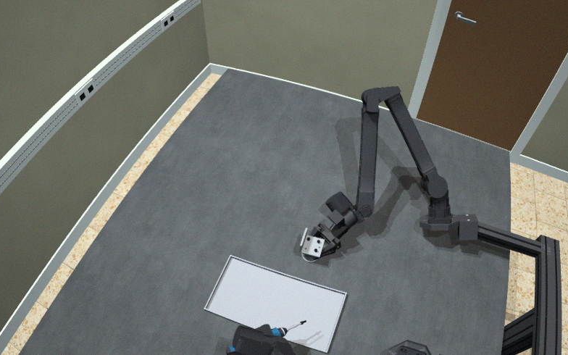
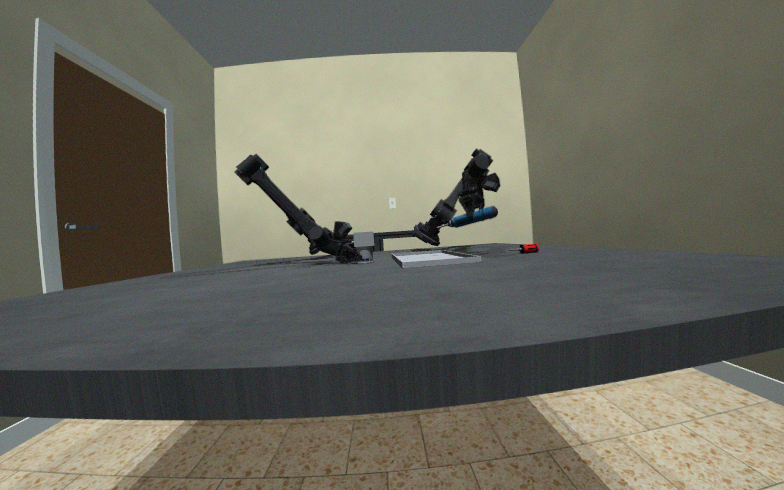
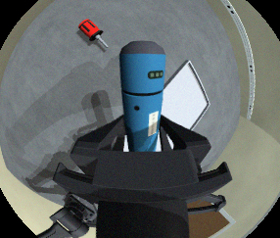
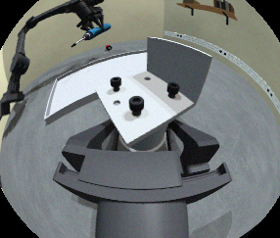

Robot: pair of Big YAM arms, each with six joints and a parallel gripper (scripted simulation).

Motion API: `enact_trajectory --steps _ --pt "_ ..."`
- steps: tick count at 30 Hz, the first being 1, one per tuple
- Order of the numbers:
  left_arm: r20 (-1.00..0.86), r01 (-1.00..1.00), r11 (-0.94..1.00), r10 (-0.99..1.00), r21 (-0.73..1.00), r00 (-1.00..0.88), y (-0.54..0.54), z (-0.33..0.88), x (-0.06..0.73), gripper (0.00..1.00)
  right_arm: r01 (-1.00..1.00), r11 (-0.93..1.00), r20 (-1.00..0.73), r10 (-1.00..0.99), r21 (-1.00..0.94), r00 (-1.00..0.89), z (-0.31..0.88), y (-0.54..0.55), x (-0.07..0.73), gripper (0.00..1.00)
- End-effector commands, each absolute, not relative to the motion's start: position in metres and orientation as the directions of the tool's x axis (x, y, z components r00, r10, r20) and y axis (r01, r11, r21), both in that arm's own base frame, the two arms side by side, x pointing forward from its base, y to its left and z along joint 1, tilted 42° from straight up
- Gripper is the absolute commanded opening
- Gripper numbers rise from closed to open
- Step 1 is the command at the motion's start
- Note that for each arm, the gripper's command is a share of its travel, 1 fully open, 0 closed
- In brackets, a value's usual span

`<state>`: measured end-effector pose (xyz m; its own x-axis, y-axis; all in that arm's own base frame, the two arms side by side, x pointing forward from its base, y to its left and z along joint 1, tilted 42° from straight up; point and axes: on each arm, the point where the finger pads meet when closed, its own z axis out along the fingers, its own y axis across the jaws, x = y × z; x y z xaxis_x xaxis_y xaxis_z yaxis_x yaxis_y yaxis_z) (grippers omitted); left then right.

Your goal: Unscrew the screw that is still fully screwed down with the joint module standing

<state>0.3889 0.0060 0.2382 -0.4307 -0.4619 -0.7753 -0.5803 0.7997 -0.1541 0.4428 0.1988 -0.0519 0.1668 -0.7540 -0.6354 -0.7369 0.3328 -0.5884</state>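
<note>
The joint module point(image 2: 364, 247) point(image 4: 143, 143) stands on the table, topped by a pale L-shaped bracket point(image 4: 150, 114). Three black screws point(image 4: 116, 83) point(image 4: 136, 105) point(image 4: 173, 89) stand in the bracket; I cannot tell which sits lowest. My right gripper point(image 1: 324, 241) point(image 4: 140, 135) is low at the table, shut on the joint module's body from the side. My left gripper point(image 3: 143, 141) point(image 1: 265, 334) is shut on the blue electric screwdriver point(image 1: 277, 330) point(image 2: 474, 216) point(image 3: 142, 97) point(image 4: 96, 30). It holds it in the air over the white mat point(image 1: 255, 290), away from the module.
A small red-handled screwdriver point(image 2: 528, 248) point(image 3: 91, 30) point(image 4: 108, 47) lies on the table beyond the white mat, which also shows in the other views point(image 2: 434, 258) point(image 3: 184, 99) point(image 4: 74, 87). The grey table point(image 1: 233, 176) extends wide around. A black frame point(image 1: 546, 282) stands at its edge.
</note>
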Motion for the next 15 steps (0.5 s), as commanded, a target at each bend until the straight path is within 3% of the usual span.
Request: enact_trajectory --steps 1,15 --pt "-0.780 -0.614 0.752 -0.525 -0.238 -0.340 0.017 0.280 0.392 0.42 -0.731 0.336 -0.639 -0.749 -0.595 0.176 -0.047 0.202 0.445 0.59" --pt "-0.749 -0.691 0.671 -0.596 -0.268 -0.288 0.040 0.289 0.372 0.42 -0.731 0.336 -0.639 -0.749 -0.595 0.176 -0.047 0.202 0.445 0.59"
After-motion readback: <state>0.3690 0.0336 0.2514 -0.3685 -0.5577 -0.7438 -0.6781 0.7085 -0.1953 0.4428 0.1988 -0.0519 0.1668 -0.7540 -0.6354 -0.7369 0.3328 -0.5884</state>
